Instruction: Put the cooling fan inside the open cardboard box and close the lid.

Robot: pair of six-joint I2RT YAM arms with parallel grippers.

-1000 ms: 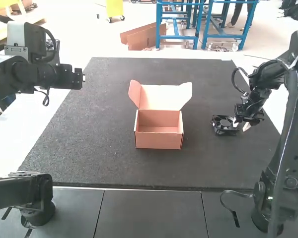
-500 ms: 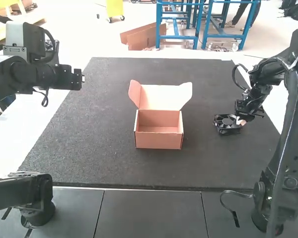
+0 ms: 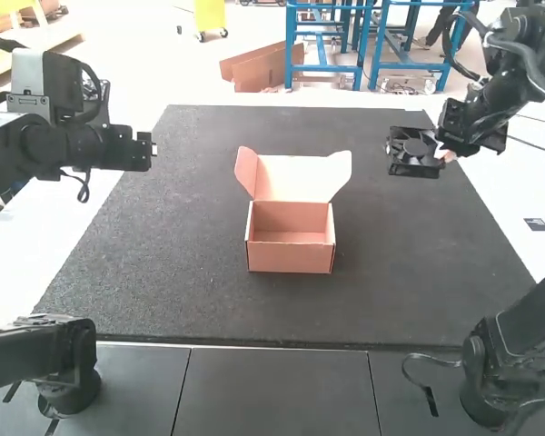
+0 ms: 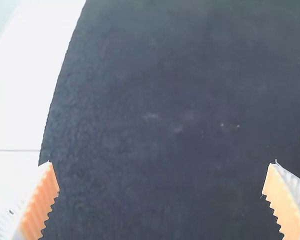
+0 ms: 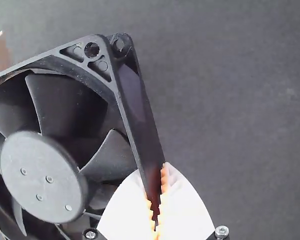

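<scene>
Gripping the cooling fan by one thin edge of its frame, the right tool is seen pinching it aloft near the counter's far right corner, well apart from the open cardboard box at centre. The left tool, spread wide, is held over the counter's left side. With so narrow a grip, the fan could be twisted loose or dropped short of the box.
</scene>
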